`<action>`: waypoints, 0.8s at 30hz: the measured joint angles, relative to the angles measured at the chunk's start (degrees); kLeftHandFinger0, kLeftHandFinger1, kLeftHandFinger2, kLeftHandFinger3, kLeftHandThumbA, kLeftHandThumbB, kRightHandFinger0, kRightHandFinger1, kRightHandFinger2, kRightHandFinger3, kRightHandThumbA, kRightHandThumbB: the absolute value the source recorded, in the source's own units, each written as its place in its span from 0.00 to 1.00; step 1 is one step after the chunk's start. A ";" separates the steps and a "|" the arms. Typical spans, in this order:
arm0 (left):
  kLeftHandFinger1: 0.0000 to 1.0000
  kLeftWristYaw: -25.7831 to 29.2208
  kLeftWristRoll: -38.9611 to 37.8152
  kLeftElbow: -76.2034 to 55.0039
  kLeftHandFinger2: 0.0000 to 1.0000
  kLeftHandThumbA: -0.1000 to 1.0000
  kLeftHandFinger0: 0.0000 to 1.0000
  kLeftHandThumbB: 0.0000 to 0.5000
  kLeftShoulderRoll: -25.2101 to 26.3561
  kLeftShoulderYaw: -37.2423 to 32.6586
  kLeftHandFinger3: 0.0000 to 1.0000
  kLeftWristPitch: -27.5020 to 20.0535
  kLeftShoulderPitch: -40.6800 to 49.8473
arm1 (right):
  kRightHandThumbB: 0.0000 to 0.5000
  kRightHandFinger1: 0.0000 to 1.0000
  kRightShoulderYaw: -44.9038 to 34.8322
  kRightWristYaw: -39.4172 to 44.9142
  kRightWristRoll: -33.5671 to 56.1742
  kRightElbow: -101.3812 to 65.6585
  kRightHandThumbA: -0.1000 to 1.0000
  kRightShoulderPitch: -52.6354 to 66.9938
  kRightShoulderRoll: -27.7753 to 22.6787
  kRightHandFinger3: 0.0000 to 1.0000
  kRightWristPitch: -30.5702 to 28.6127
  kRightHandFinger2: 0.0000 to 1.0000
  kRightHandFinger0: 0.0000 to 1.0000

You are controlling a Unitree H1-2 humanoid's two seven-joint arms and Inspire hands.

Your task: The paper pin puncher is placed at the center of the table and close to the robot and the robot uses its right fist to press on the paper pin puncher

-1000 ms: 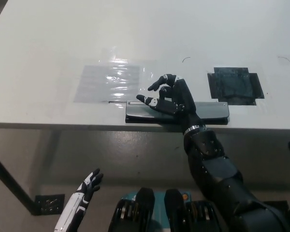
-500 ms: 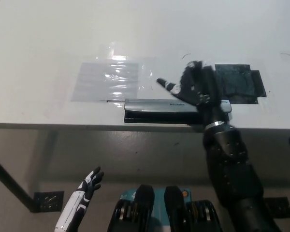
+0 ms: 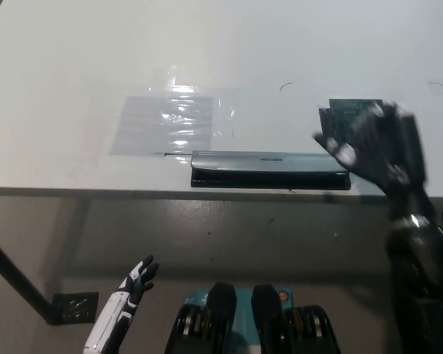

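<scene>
The white left hand rests low below the desk, fingers apart. The puncher lies at the near edge. The blurred right hand holds nothing; a press from there might miss.

White robot hand, black robot hand

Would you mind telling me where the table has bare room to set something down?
The whole far stretch of the table beyond the clear plastic sheet and the near-left corner are bare. It is crowded near-right: puncher, black patch, right hand.
</scene>
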 measured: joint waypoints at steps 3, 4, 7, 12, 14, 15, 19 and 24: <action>1.00 0.00 -0.01 0.00 1.00 1.00 1.00 0.66 0.00 0.01 1.00 0.01 0.00 | 0.29 0.09 0.14 0.05 0.09 -6.65 1.00 7.34 -1.29 0.02 1.20 0.07 0.18; 1.00 0.00 -0.01 0.00 1.00 1.00 1.00 0.66 0.00 0.01 1.00 0.01 0.00 | 0.29 0.06 0.18 0.07 0.09 -7.78 1.00 8.71 -1.46 0.00 1.33 0.03 0.16; 1.00 0.00 -0.04 -0.02 1.00 1.00 1.00 0.66 0.00 0.04 1.00 0.00 0.01 | 0.27 0.57 0.80 0.36 0.24 -14.94 1.00 18.01 -2.31 0.33 1.62 0.51 0.67; 1.00 -0.01 -0.38 -0.89 1.00 1.00 1.00 0.62 0.00 0.49 1.00 -0.17 0.17 | 0.63 1.00 4.29 2.67 0.07 -21.75 1.00 33.10 -4.47 1.00 0.94 1.00 1.00; 1.00 -0.02 -0.58 -0.95 1.00 1.00 1.00 0.60 0.00 0.63 1.00 -0.25 0.35 | 0.67 1.00 5.22 3.43 -0.48 -21.34 1.00 36.01 -5.10 1.00 0.95 1.00 1.00; 1.00 -0.03 -0.71 -0.95 1.00 1.00 1.00 0.61 0.00 0.65 1.00 -0.26 0.42 | 0.68 1.00 5.74 3.80 -0.70 -20.01 1.00 36.70 -5.41 1.00 0.95 1.00 1.00; 1.00 -0.03 -1.20 -1.00 1.00 1.00 1.00 0.56 -0.16 0.64 1.00 -0.41 0.52 | 0.66 1.00 7.23 4.82 -1.37 -15.94 1.00 36.64 -5.56 1.00 0.95 1.00 1.00; 1.00 -0.03 -1.74 -0.99 1.00 1.00 1.00 0.53 -0.19 0.70 1.00 -0.87 1.63 | 0.69 1.00 8.48 5.81 -1.84 -11.35 1.00 35.51 -5.20 1.00 0.96 1.00 1.00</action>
